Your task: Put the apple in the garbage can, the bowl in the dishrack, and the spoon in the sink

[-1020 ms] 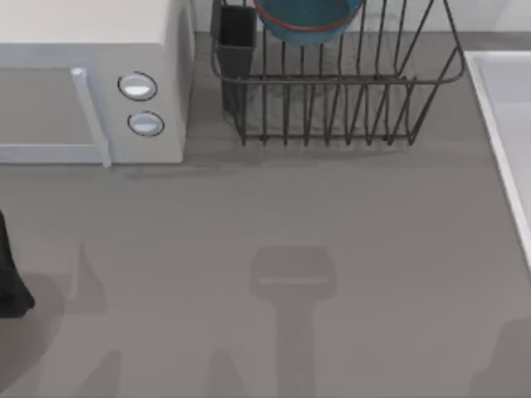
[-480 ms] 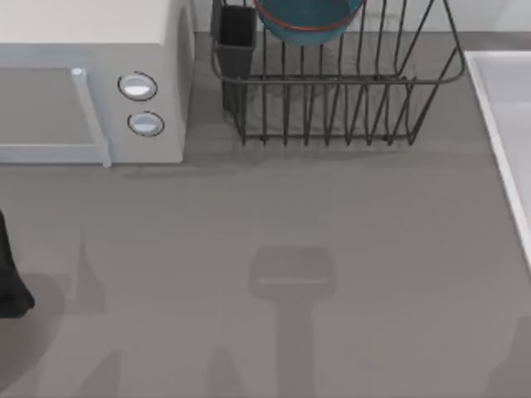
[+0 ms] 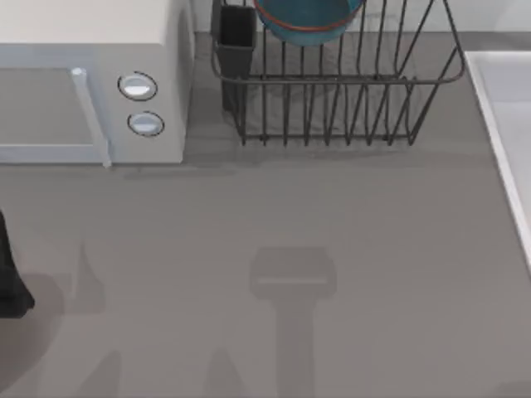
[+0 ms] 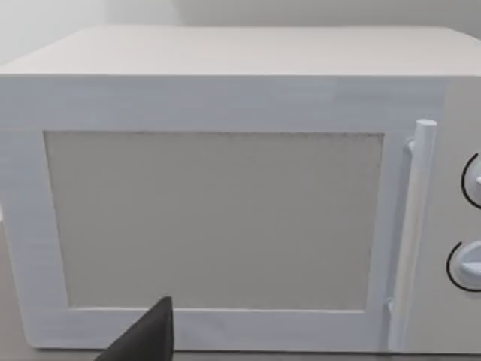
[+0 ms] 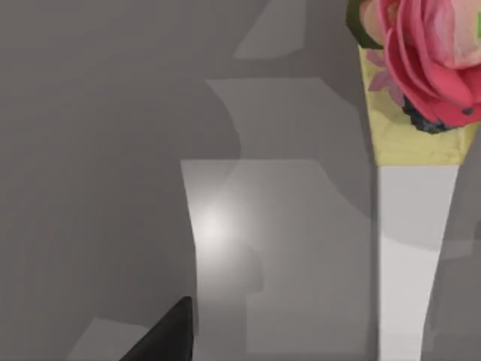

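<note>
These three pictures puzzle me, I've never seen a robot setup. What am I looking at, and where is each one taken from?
They come from a simulated two-armed robot at a grey table. One picture looks straight down from above. At the back stand a white microwave with two round knobs, and a dark wire dishrack with a black cutlery cup. A teal-blue bowl already sits in the rack. The pale sink is at the table's right edge. The dark shape at the left edge is part of the left arm.

The other two pictures come from cameras on the arms' wrists. The left one faces the microwave door. The right one looks at grey surfaces and a pink flower on a yellow and white base. Nothing can be seen held in either tool.
</note>
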Robot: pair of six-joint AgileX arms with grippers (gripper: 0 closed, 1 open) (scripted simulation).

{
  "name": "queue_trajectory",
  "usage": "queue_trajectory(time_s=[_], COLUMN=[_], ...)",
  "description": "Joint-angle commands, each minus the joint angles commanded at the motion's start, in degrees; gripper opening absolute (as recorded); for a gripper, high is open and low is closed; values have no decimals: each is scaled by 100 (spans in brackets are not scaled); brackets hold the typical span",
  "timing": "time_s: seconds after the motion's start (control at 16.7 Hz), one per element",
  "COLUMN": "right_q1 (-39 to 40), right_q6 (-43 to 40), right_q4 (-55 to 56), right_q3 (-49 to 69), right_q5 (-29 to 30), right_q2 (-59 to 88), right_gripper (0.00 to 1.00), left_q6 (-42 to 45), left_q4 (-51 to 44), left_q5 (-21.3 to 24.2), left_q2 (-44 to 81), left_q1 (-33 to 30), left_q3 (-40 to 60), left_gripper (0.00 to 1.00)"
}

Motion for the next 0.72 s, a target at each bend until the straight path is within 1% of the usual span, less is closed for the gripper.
queue_trajectory(time_s=[0.3,0.72], right_q1=[1,1], right_q6=[2,2], right_q4=[73,73], right_q3=[-50,-50], right_q5=[0,0], right_q2=[43,43], right_gripper=[100,47], left_q6=[0,0], left_q4=[0,0], left_q5=[0,0], left_q2=[0,0], left_q1=[0,0], left_q3=[0,0], left_gripper=[100,100])
